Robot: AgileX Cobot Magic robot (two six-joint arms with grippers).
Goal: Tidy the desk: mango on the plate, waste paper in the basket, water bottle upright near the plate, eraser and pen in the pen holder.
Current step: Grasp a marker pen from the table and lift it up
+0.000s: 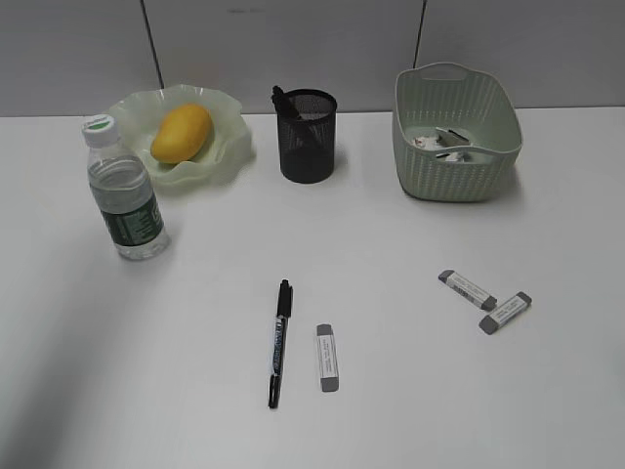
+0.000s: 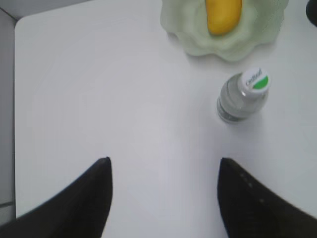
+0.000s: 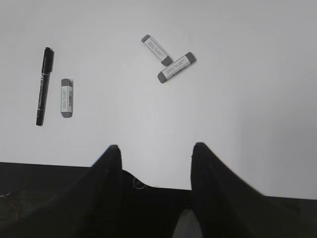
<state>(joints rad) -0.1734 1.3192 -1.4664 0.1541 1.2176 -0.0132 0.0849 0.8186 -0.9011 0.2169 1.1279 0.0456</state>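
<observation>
Three erasers (image 1: 327, 358) and a pen (image 1: 280, 342) lie on the surface at six o'clock of the pen holder (image 1: 308, 135); both my jaws spread, empty.

Mango (image 1: 182, 133) on plate (image 1: 227, 149); 3 erasers (image 1: 327, 358) (pen (image 1: 280, 341) alongside) on desk (image 1: 146, 371).

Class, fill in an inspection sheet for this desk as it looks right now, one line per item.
Surface: white desk, flat, no spills seen.
Job's things: mango on the plate; water bottle upright beside the plate; waste paper in the basket; a dark item already stands in the pen holder; pen and three erasers lie loose on the desk.
Clutter: nothing seen.
End effectors: left end effector open, empty; right end effector open, empty.
Cables: nothing clearly seen.
Surroundings: grey panelled wall.
</observation>
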